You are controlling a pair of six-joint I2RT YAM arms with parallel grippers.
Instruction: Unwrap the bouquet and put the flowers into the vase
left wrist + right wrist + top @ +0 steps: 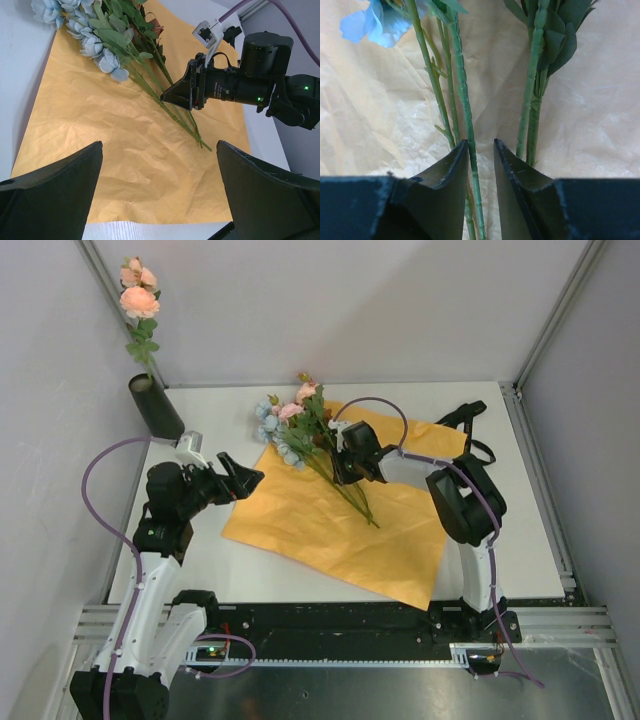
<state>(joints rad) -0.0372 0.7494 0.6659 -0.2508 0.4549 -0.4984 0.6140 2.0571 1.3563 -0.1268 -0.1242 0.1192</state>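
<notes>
Stem-picking, most likely, as the step in hand. Right claw (481, 143) set low over the flowers (290, 425), jaws parted only narrowly and straddling one green stem (462, 90) without visibly pinching it. Best done by closing on that single stem alone, along its bare length and clear of the thicker leafy stems (534, 100) just beside it, then lifting straight up so as not to drag the others or ruck the orange paper (320, 540) beneath. Worth checking for snagged leaves before carrying across to the vase (158, 408), upright at the far left corner of the surface (530, 525) with one pink flower (140, 302) already in it. Narrow mouth there, so lower the stem end-first and near vertical. Left claw (242, 472) gaping wide, holding nothing, hovering at the paper's left edge; could pin the sheet if needed. Remaining flowers lying on the far part of the paper, heads toward the back. As to materials: ribbed, wiry-looking plastic stems, thin and probably springy; soft fabric petals in pale blue, pink and brown; crinkled, faintly shiny paper spread flat; matte dark cylinder for the vase, slim and likely easy to tip. Black ribbon (470, 420) loose at the far right.
</notes>
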